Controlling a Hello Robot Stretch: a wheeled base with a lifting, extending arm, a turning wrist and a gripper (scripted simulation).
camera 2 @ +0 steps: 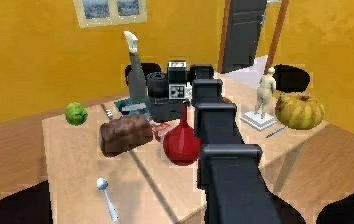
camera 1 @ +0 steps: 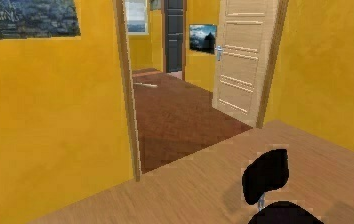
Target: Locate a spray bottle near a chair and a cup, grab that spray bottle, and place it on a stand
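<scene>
Wood-top desk (camera 2: 70,150) in the arm side view: a tall dark-grey spray bottle with a white nozzle (camera 2: 133,62) stands upright toward the far edge. Around it are a green round fruit (camera 2: 76,113), brown bread loaf (camera 2: 125,133), red rounded pot (camera 2: 181,146), metal spoon (camera 2: 105,195), white statuette (camera 2: 264,100) and orange pumpkin (camera 2: 299,110). Dark square arm bar (camera 2: 220,150) ends just beside the bottle. Jaws probably sit near its base; can't tell their state or whether they hold anything. Forward view adds a black office chair (camera 1: 265,178) at the desk corner and a light beige panel door (camera 1: 243,55) open onto brown carpet (camera 1: 185,120).
</scene>
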